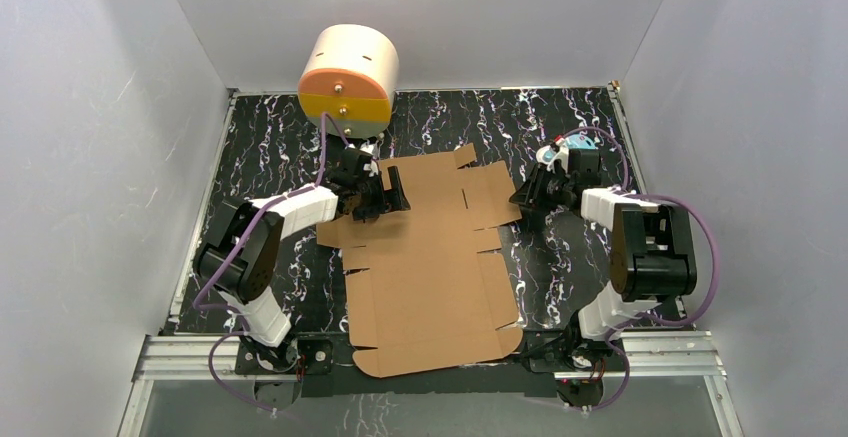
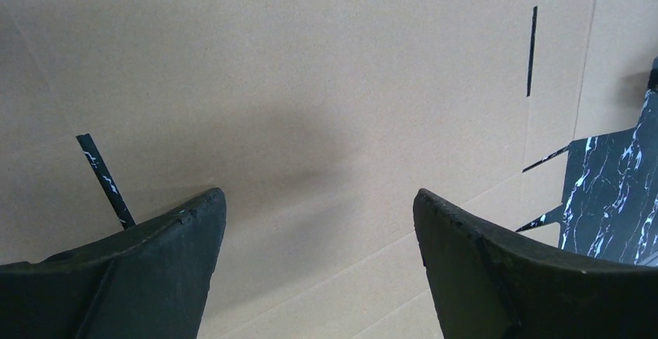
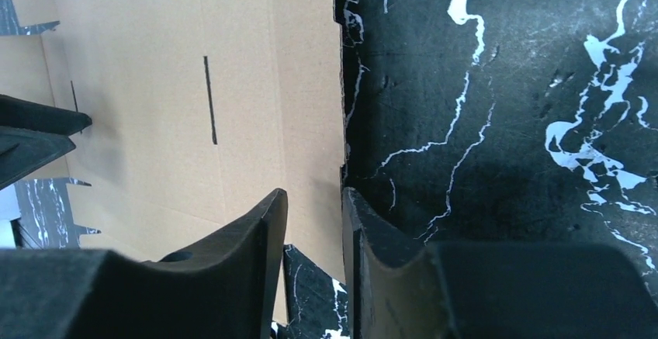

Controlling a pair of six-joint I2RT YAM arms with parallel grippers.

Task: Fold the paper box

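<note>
The paper box (image 1: 430,257) lay flat and unfolded on the dark marbled bench (image 1: 560,257), its near edge between the two arm bases and its far flaps reaching mid-bench. Over its far left part the left fingers (image 2: 178,238) hung wide apart above bare cardboard. At its far right edge the right fingers (image 3: 256,238) stood close together, that edge running into their slim gap; whether they pinched it could not be told. Farthest back sat a round cream drum (image 1: 348,75).
</note>
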